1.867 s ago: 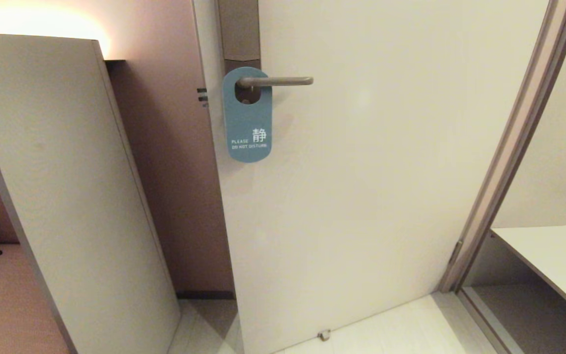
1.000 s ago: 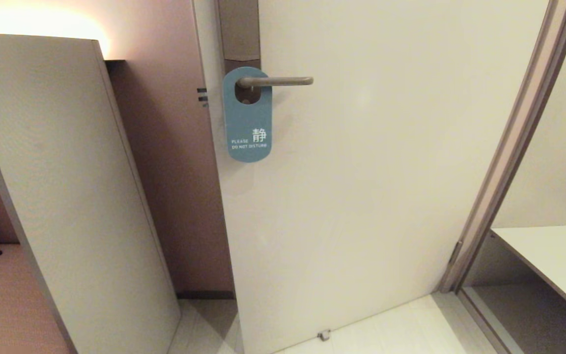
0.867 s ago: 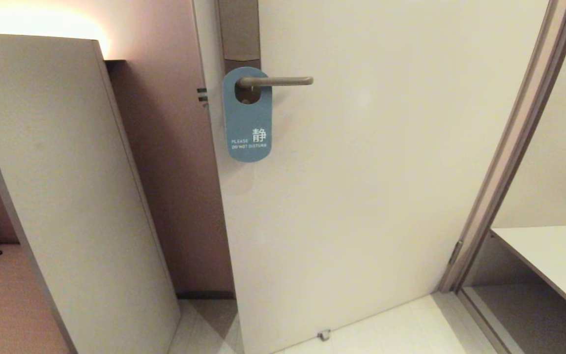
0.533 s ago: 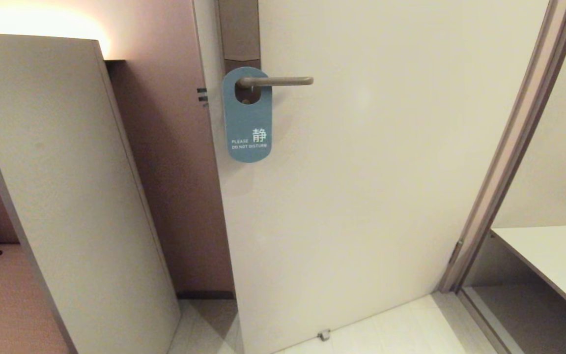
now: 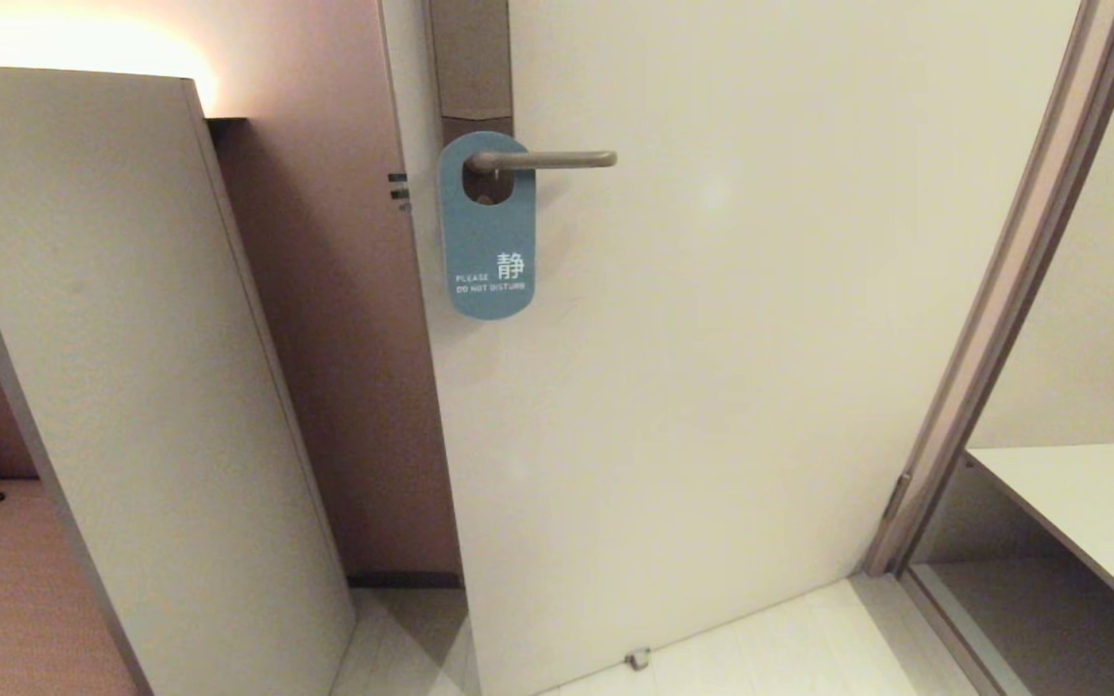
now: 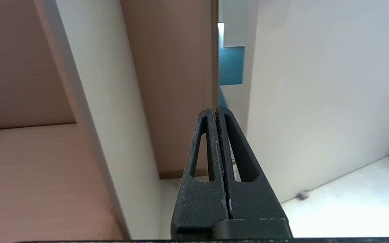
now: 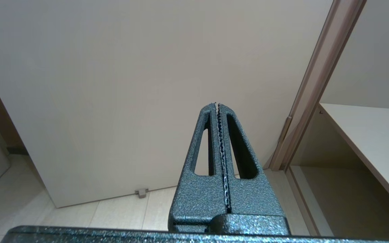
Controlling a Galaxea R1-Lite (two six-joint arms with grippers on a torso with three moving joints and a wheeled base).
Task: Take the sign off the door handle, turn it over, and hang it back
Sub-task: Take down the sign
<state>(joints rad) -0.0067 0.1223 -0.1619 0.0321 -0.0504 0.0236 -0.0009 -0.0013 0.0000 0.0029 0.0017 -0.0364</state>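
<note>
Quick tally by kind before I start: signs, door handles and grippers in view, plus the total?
Signs: 1, the blue sign hanging on the handle.
Door handles: 1, the door handle.
Grippers: 2, the left gripper and the right gripper, both shut and low, clear of the sign.
Total: 4

A large cream-white door leaf (image 5: 712, 367) fills the middle of the head view, standing open, with a small metal stop (image 5: 637, 660) on the floor at its lower edge. To its left stands a tall pale-beige panel with a rounded top corner (image 5: 131, 387), leaning across the view, and behind that a reddish-brown wall surface (image 5: 344, 387) lit by a warm glow from above. A grey-brown door frame (image 5: 1002, 290) runs diagonally along the right side. Beyond the frame, a flat white desk (image 5: 1089, 512) juts in from the right edge. Pale floor tiles (image 5: 789, 648) lie beneath the door.
</note>
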